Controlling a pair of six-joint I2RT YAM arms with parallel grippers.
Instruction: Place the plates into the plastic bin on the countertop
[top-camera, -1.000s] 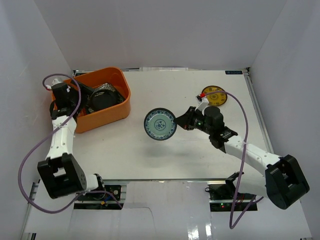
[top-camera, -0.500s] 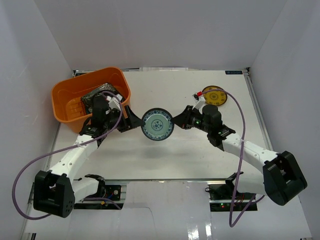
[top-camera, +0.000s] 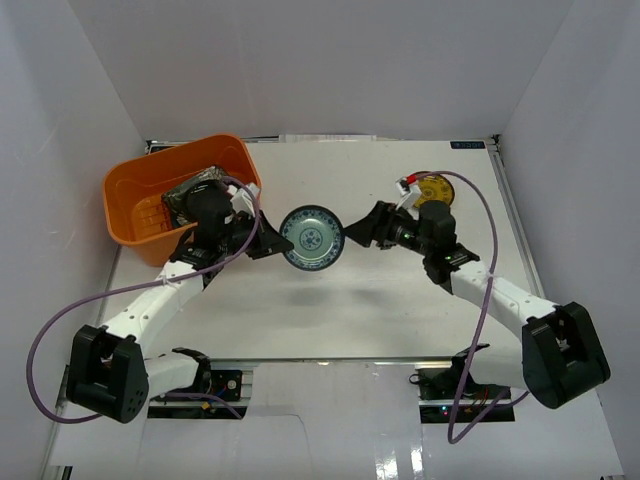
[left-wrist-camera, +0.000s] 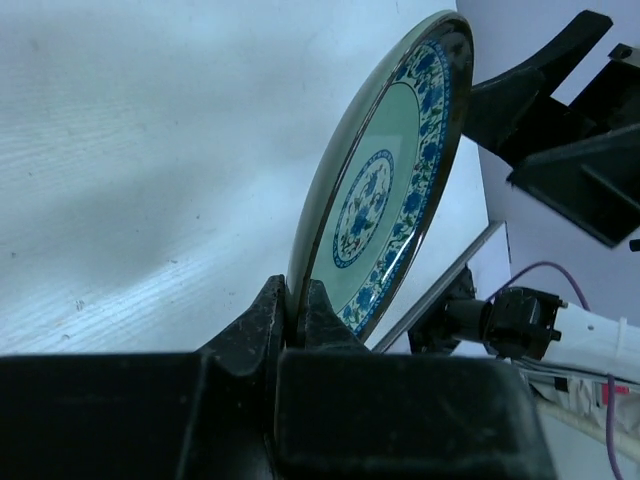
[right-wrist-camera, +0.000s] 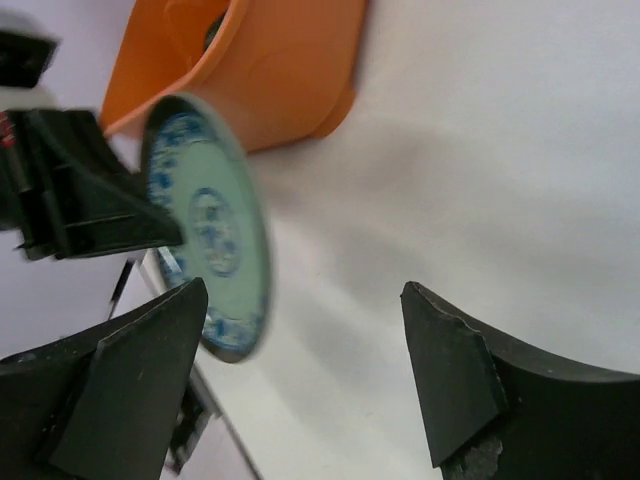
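A light-blue patterned plate (top-camera: 311, 236) (left-wrist-camera: 390, 190) (right-wrist-camera: 215, 230) hangs on edge above the middle of the countertop (top-camera: 380, 300). My left gripper (top-camera: 277, 240) (left-wrist-camera: 297, 295) is shut on its left rim. My right gripper (top-camera: 350, 232) (right-wrist-camera: 303, 290) stands open just right of the plate, its fingers apart from the rim. The orange plastic bin (top-camera: 125, 190) (right-wrist-camera: 280, 70) sits at the back left with dark plates (top-camera: 195, 192) inside. A small yellow patterned plate (top-camera: 432, 190) lies on the countertop at the back right, partly behind the right arm.
Grey walls close the back and both sides. The left arm's purple cable (top-camera: 60, 320) loops along the left side, and the right arm's cable (top-camera: 487, 260) arcs over the right side. The table's front rail (top-camera: 330, 362) runs along the near edge.
The left arm swung from the bin to the plate and shut on its left rim. The right gripper opened, let go of the plate and sits just clear of it.
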